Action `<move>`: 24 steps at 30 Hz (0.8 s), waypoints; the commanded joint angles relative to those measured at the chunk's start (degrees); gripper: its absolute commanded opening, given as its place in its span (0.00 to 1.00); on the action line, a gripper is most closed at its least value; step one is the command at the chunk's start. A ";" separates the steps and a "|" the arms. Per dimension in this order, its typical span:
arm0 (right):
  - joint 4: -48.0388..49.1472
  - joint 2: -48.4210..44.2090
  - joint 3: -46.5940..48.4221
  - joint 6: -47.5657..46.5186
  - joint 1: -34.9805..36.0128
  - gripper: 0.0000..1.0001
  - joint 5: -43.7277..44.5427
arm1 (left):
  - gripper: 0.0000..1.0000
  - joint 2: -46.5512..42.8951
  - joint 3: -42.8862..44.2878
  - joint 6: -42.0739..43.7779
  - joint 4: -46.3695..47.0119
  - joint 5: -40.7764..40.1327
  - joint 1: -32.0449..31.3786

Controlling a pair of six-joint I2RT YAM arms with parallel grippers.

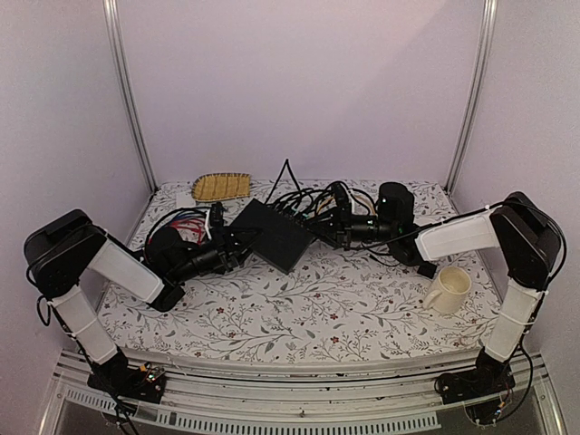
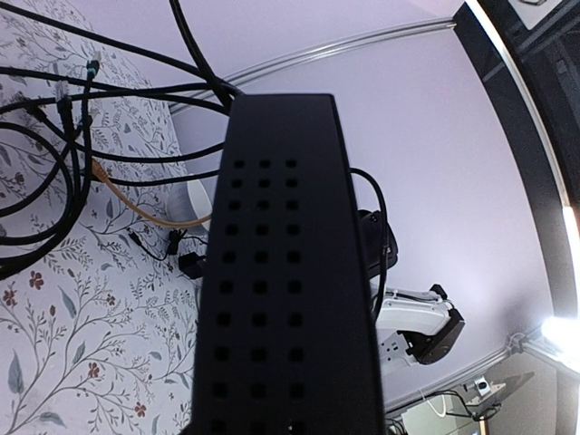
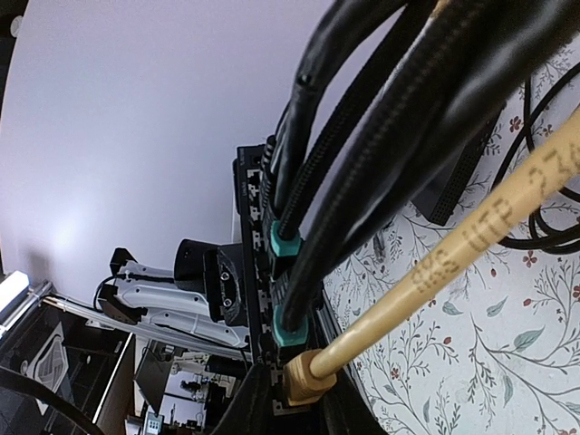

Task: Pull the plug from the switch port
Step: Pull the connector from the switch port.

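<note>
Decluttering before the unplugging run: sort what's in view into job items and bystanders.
Job: switch; tan plug in its port; left gripper at the switch; right gripper around the plug.
Lying about: mug; woven tray; black cables.

Draped over the surface (image 1: 299,308): a white cloth printed with grey sprigs and small red flowers. Carries a cream mug (image 1: 449,290), upright, toward the right; a yellow woven tray (image 1: 222,186) at the back left; a black switch (image 1: 272,236) near the middle, flat or lifted unclear. Behind it, tangled black cables (image 1: 299,198) and one tan cable (image 2: 136,207) on the cloth.
</note>
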 commanded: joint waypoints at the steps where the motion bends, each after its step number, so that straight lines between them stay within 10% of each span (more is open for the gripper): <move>1: 4.10 0.79 -0.45 1.01 -0.08 0.16 -1.37 | 0.00 -0.16 2.81 0.57 9.07 1.61 -0.20; 24: 2.27 1.08 -0.49 1.55 0.45 0.02 0.56 | 0.00 1.41 2.41 0.30 11.08 1.32 -0.91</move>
